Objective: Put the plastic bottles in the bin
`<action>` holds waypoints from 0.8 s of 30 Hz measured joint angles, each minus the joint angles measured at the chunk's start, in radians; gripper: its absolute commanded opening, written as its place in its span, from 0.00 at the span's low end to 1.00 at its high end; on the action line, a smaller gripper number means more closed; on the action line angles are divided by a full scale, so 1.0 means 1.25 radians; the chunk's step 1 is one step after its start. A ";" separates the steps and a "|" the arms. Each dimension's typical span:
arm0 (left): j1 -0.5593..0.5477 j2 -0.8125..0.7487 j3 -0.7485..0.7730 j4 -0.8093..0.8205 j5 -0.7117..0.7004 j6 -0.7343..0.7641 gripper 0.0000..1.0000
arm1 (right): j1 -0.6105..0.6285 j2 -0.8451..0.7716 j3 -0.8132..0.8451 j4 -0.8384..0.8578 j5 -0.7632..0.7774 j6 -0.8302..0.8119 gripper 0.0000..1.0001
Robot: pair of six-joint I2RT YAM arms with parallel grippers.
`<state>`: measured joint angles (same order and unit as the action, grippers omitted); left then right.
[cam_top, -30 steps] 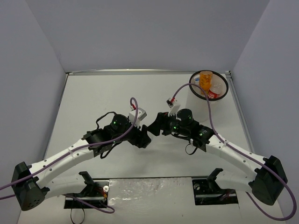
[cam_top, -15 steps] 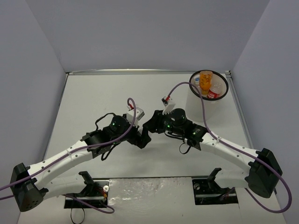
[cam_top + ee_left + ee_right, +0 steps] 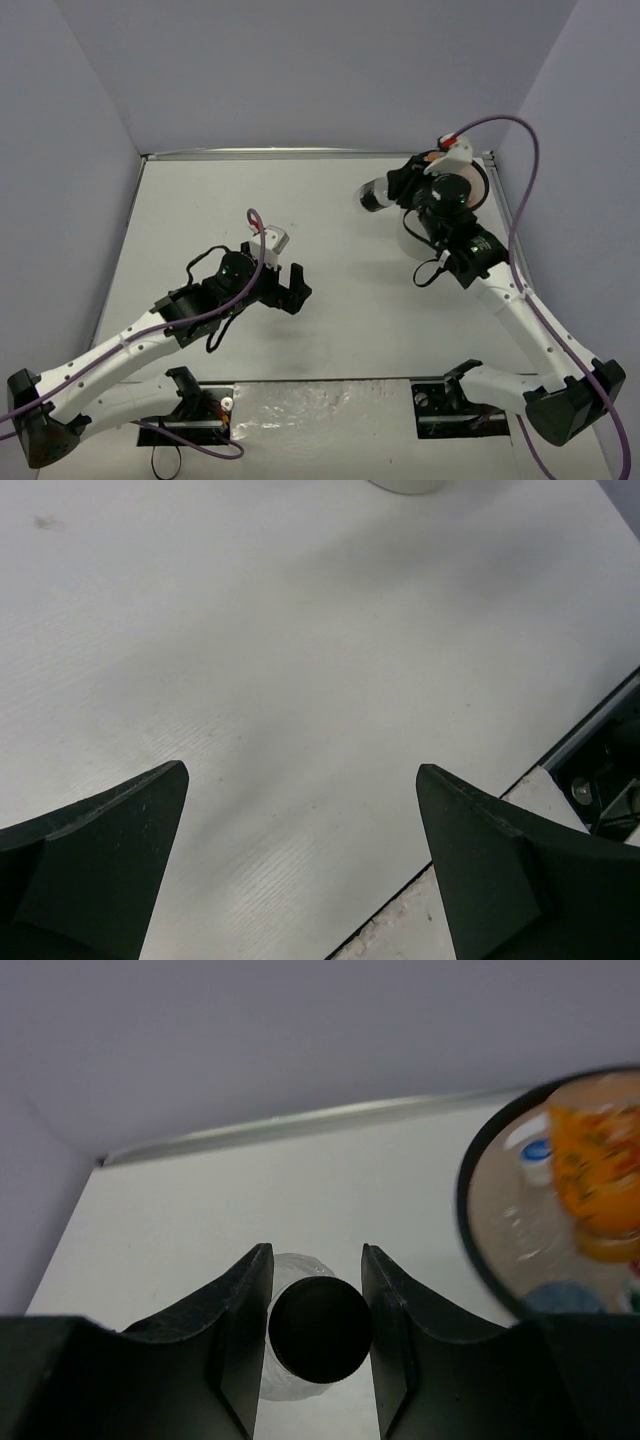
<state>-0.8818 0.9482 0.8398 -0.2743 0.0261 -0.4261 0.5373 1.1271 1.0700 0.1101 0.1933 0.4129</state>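
Hanging in the right gripper, the bottle is held off the table, just beside the bin but not yet over its mouth. The jaws are closed tight on it at the cap end. From the wrist the bottle is seen end-on, so its long axis runs straight out along the fingers, with the cap turned back toward the camera. The bin lies close by to the gripper's right in that view. A short swing that way is judged to be what the drop calls for, and the right arm is by far the nearer. The bottle is short and clear, with a black cap (the body looks faintly crinkled). Inside the bin an orange bottle is made out, with others too blurred to name. The left gripper is spread wide over the table, nothing held, well apart from the bin.
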 measured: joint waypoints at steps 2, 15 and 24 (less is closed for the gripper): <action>0.000 -0.028 0.000 -0.029 -0.039 -0.008 0.97 | -0.070 0.001 0.074 -0.009 0.019 -0.035 0.00; 0.151 -0.032 0.003 -0.159 -0.187 -0.101 0.97 | -0.433 0.121 0.191 -0.039 -0.099 -0.068 0.06; 0.268 -0.030 0.002 -0.170 -0.127 -0.131 0.97 | -0.510 0.160 0.191 -0.082 -0.232 -0.050 0.92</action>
<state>-0.5465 0.9112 0.8429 -0.4870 -0.1332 -0.5903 -0.1003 1.3270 1.3090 0.0080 -0.0965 0.3500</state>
